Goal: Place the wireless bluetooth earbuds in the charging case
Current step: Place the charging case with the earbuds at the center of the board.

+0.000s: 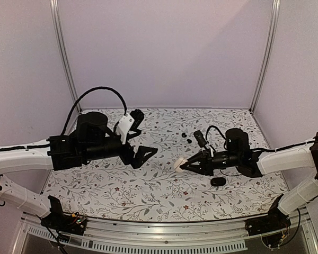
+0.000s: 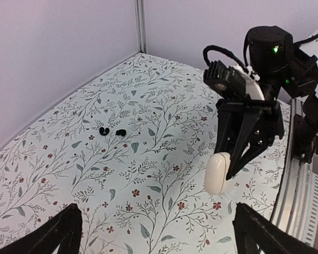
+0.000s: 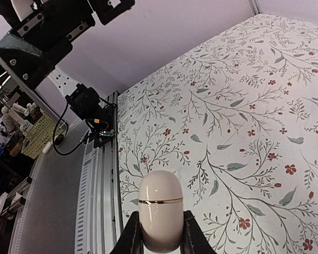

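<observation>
Two tiny black earbuds [image 1: 186, 138] lie close together on the flowered tabletop at the back centre, and they also show in the left wrist view [image 2: 112, 132]. My right gripper [image 1: 183, 164] is shut on a closed cream pill-shaped case [image 1: 178, 164] with a gold seam and holds it well above the table. In the right wrist view the case [image 3: 160, 206] stands between the two fingers of the right gripper [image 3: 161, 239]. It shows in the left wrist view too [image 2: 218, 173]. My left gripper [image 1: 142, 156] is open and empty, left of the case, its fingers [image 2: 58, 235] wide apart.
A black oval case [image 1: 218, 181] lies on the table near the right arm's forearm. The metal front rail [image 3: 98, 174] runs along the table's near edge. Walls and corner posts [image 1: 63, 53] close in the back and sides.
</observation>
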`<state>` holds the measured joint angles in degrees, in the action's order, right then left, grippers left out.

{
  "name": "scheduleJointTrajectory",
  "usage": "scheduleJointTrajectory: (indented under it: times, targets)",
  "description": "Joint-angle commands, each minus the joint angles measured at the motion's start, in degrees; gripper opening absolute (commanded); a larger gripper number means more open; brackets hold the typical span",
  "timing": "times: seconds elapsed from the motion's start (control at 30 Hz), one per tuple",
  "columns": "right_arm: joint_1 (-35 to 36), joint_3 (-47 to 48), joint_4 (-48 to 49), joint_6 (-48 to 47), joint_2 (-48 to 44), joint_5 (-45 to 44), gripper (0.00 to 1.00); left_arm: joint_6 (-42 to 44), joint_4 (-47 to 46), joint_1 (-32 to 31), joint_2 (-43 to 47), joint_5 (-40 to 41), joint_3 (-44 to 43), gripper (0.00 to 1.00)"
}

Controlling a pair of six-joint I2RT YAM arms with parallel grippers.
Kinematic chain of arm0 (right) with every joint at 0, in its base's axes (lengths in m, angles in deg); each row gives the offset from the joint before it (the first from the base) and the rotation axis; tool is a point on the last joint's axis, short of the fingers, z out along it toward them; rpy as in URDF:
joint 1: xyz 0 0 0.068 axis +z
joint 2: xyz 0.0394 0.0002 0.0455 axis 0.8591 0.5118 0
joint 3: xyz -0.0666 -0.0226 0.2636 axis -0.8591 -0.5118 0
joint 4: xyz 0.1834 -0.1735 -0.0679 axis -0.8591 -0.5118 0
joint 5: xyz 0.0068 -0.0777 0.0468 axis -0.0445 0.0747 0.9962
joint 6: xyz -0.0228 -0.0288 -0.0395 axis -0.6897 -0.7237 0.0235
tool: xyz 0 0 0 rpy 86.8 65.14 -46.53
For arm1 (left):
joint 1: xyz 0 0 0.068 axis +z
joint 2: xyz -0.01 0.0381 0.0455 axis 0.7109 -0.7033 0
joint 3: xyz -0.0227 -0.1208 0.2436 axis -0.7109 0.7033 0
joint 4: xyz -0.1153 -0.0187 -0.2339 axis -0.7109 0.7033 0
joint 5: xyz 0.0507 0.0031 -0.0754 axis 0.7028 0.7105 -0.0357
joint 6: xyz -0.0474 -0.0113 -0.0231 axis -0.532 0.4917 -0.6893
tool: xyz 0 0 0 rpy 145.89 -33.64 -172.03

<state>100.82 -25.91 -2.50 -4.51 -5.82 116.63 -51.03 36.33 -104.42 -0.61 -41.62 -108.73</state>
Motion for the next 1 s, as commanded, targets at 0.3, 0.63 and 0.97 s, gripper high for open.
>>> scheduleJointTrajectory:
  times: [0.3,0.63,0.97]
  targets:
    - [3.5,24.9,-15.3,-3.9,25.1,-0.9,0.0,-11.7,-3.8,10.2,2.7,1.9,4.7,1.0]
    - [3.8,47.3,-18.7,0.6,43.9,-3.5,0.0,-14.0,-3.8,12.8,8.5,1.5,8.6,1.0]
    - [4.3,59.6,-23.6,1.3,54.1,-2.9,0.04,-14.4,-2.8,13.3,11.5,1.7,10.5,1.0]
